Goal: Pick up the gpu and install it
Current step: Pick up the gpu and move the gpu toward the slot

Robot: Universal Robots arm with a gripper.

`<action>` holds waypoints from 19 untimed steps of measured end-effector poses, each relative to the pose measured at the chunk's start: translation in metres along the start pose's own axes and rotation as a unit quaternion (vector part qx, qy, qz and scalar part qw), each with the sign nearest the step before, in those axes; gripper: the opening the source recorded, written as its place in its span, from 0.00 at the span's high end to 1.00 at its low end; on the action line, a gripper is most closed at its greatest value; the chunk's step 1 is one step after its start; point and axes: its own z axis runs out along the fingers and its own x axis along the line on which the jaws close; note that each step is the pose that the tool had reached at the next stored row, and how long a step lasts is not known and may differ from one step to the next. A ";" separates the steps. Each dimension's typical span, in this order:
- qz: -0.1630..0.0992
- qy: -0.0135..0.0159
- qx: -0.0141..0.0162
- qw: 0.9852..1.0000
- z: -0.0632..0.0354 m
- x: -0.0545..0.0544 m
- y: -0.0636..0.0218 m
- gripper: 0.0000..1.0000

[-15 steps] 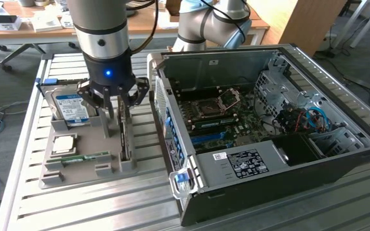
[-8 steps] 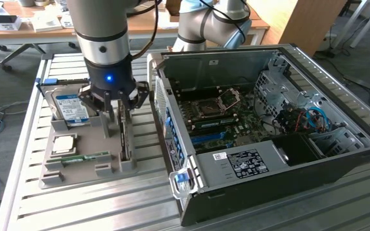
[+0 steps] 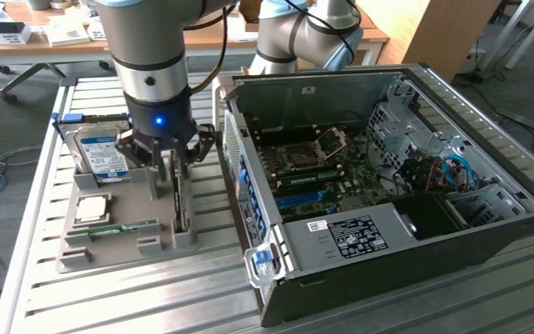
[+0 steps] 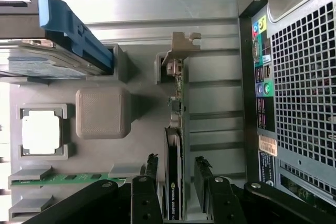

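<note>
Parts sit in pockets of a grey holder (image 3: 142,202) on the slatted metal table (image 3: 81,299), each kept apart from the others, probably so that it can be reached from above. At the exterior view's left, the hard drive (image 3: 100,149) stands on edge at the holder's far left corner. Nearer the front edge a processor (image 3: 92,207) lies flat in a square pocket, and the green memory stick (image 3: 123,227) lies along that edge. A raised square block (image 4: 102,113) stands near the holder's middle.

Next comes the gpu (image 3: 181,209), upright on its long edge in a slot along the holder's right edge. Its metal bracket (image 4: 181,43) is at the end nearer the hard drive. The gripper (image 3: 170,158) hangs over the card with its fingers spread, one on each side and clear of both faces, so nothing is grasped.

The open computer case (image 3: 416,271) lies just beside the holder's right edge, motherboard (image 3: 341,174) facing up. Its perforated rear wall (image 4: 304,77) rises close to the card's slot. I judge it the tightest obstacle, since the block leaves more room on the other side.
</note>
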 end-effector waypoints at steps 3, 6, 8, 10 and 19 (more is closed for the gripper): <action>0.000 0.000 0.000 1.000 0.0040 0.000 -0.0003 0.59; 0.000 0.000 0.000 1.000 0.0065 0.000 -0.0005 0.59; 0.000 0.000 0.000 1.000 0.0065 0.000 -0.0005 0.59; 0.000 0.000 0.000 1.000 0.0066 0.000 -0.0005 0.59; 0.000 0.000 0.000 1.000 0.0066 0.000 -0.0021 0.59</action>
